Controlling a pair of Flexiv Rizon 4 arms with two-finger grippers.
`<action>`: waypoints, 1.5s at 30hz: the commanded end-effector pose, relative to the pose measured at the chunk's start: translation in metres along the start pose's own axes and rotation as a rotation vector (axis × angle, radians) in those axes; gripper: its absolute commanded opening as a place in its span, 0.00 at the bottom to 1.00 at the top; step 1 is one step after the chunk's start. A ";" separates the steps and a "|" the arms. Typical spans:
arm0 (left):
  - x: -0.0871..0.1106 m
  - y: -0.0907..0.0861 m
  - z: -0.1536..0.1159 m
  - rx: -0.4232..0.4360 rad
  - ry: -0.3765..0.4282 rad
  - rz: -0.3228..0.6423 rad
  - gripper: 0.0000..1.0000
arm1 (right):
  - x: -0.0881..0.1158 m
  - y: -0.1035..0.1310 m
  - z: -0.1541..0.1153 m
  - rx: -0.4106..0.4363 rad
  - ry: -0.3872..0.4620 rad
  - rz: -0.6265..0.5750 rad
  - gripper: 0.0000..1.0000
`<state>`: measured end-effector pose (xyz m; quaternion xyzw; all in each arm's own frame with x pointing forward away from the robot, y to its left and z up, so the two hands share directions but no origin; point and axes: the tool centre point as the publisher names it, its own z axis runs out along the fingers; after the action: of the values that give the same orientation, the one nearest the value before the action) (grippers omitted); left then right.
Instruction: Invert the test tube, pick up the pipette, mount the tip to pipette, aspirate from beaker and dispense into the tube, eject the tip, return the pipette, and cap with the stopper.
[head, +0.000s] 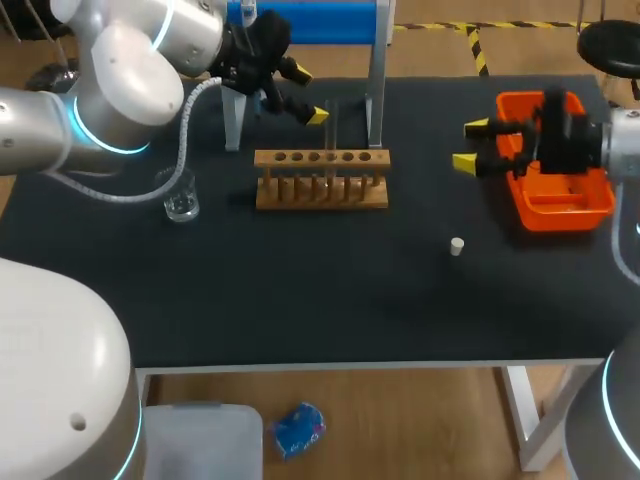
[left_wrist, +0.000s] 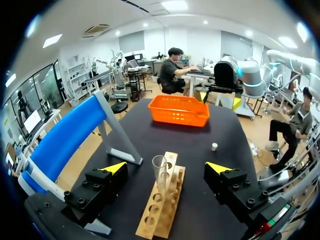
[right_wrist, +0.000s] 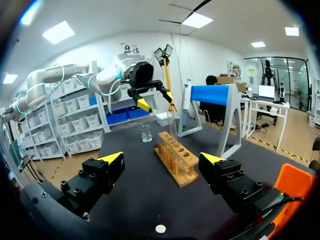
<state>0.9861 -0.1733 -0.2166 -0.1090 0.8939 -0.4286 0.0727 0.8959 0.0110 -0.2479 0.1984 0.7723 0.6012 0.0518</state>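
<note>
Left gripper (left_wrist: 166, 167), fingers spread wide, is short of the upright test tube (left_wrist: 160, 175) in the rack (left_wrist: 162, 212), seemingly untouched.

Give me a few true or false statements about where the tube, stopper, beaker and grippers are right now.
1. The test tube stands upright in the wooden rack. True.
2. The left gripper is shut on the tube. False: its fingers are open, short of the tube and clear of it.
3. The stopper lies on the table, outside the orange basket. True.
4. The beaker sits in the basket. False: it stands on the table near the rack's end.
5. The right gripper holds something. False: it is open and empty.
</note>
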 end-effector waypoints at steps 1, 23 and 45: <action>-0.003 0.001 0.007 -0.003 0.014 -0.003 1.00 | 0.010 -0.004 -0.006 -0.007 -0.013 -0.013 1.00; -0.004 0.007 0.013 0.007 0.050 -0.034 1.00 | 0.011 -0.014 -0.006 0.020 -0.047 -0.026 1.00; -0.004 0.007 0.013 0.007 0.050 -0.034 1.00 | 0.015 -0.118 -0.016 0.267 -0.275 -0.009 1.00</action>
<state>0.9909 -0.1780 -0.2302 -0.1138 0.8911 -0.4370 0.0455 0.8420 -0.0266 -0.3446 0.2778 0.8264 0.4706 0.1362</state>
